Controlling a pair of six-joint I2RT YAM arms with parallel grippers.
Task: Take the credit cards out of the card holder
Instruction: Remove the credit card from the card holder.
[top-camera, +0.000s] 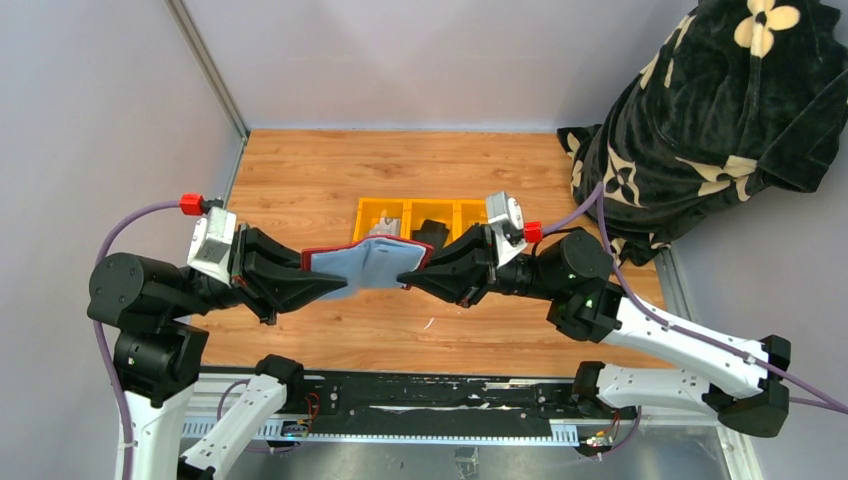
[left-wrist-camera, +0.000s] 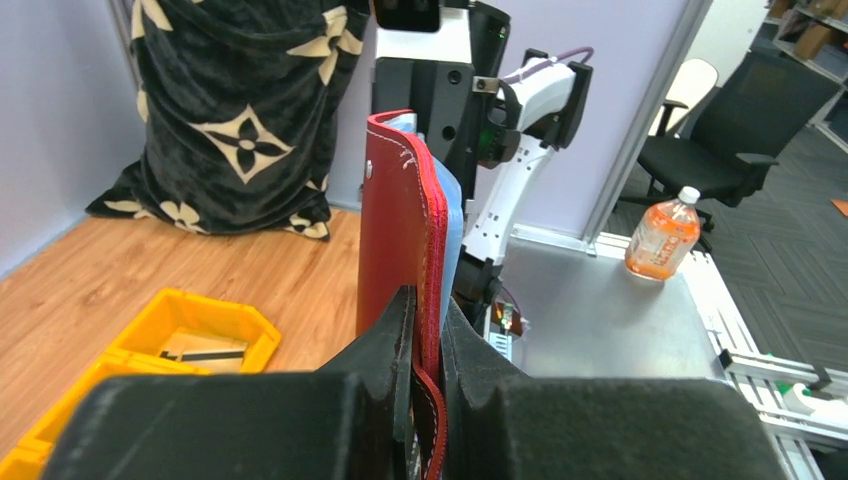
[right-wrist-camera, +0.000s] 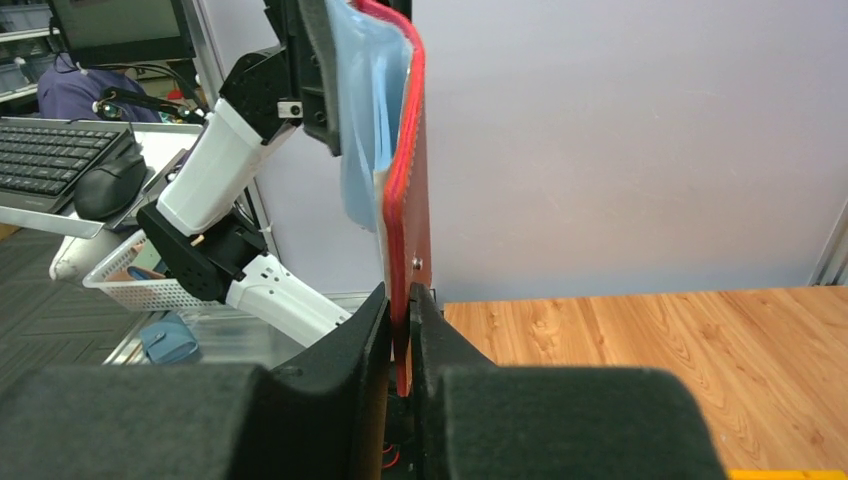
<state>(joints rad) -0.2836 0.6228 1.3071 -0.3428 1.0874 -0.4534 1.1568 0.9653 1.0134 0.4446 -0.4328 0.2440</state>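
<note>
OK, card holder (top-camera: 365, 265) hangs spread open mid-frame in the top view, off the table, in front of the yellow tray (top-camera: 372, 208). Left gripper (top-camera: 333, 284) is clamped on its left edge, right gripper (top-camera: 407, 277) is pinched on the right edge. Can't tell if cards sit in the blue-grey sleeves (right-wrist-camera: 362, 110). Advice: 1 clamp anchors, moderate tension so sleeves gape, no yanking the stitching.

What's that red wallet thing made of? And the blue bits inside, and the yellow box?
The card holder looks like smooth red leather or fake leather: stitching runs along its edge. Its sleeves seem to be soft bluish plastic, since they sag. The yellow tray looks like hard, glossy plastic.
</note>
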